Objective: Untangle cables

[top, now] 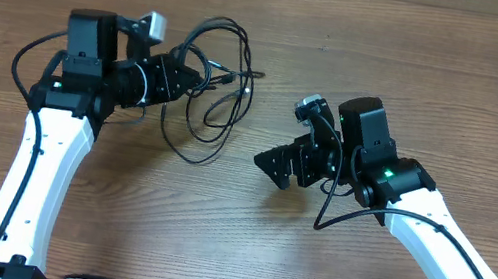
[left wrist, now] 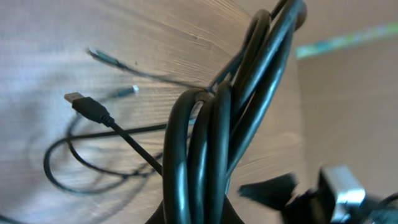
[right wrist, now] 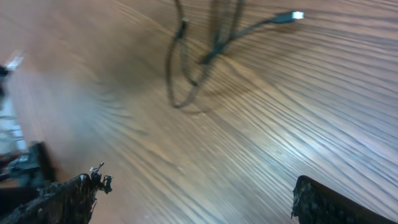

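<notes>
Left fingers [top: 182, 76] clamped on looped cables [left wrist: 211, 149], right fingers [right wrist: 62, 198] wide apart, empty, over table [top: 211, 245]

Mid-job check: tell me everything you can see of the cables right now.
The cables are thin, black, rubbery-looking cords, looped loosely over one another above the wooden table, left of centre. The left gripper is shut on several strands, bunched side by side between its jaws. The remaining loops hang above the wood. One USB plug lies free at a strand's end; another small plug hangs above the wood. Nothing else touches them.
</notes>
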`<state>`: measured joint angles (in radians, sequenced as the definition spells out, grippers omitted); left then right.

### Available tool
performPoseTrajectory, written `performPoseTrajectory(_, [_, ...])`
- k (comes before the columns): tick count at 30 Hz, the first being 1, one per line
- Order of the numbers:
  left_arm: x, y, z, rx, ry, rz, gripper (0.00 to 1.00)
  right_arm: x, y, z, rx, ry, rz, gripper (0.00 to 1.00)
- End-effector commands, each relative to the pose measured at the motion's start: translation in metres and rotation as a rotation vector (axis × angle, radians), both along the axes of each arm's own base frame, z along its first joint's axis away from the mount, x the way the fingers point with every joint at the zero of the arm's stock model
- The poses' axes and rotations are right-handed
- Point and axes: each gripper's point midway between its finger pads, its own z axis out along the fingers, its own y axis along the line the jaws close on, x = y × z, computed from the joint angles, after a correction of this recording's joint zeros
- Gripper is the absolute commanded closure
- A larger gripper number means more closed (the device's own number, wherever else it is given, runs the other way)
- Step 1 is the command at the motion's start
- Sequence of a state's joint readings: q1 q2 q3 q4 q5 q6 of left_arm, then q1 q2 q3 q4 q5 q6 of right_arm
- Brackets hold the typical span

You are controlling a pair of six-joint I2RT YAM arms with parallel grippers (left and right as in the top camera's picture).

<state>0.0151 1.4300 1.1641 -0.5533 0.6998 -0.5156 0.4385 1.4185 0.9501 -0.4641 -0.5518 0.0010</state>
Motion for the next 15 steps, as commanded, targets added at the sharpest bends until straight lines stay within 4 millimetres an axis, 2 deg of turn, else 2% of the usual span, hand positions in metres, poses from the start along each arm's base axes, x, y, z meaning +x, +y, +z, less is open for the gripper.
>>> performPoseTrajectory(1, [-0.0036,-0.0034,0.0205,-0.204,0.178,0.155,0.96,-0.0085,0.0147,0.0189,0.103,0.011,0.077,0.0])
performPoseTrajectory(15, [-0.0133,-0.0068,0.0146,-0.4,0.475,0.346,0.95,-0.0121,0.0198,0.0251,0.142,0.011,0.109,0.0])
